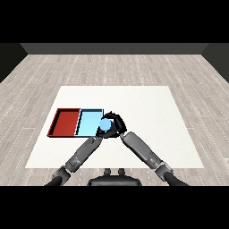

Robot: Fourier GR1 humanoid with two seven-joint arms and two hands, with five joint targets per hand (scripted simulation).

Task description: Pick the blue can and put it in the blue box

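Head view: right hand point(117, 121) curled round the blue can point(105, 125), held at the right edge of the light blue tray point(87, 123).

Can appears top-on as a pale blue disc, overlapping the near right corner of the light blue tray; whether it rests on the tray floor or is held above it cannot be told. Black fingers of the right hand wrap the can from the right and far side. Left hand point(99, 135) is just beside the can at its near left, mostly hidden behind its own forearm; finger state cannot be told. Red tray point(65, 121) lies touching the left side of the blue one, both on the white table point(147, 116). Both grey forearms converge toward the can from the lower corners.
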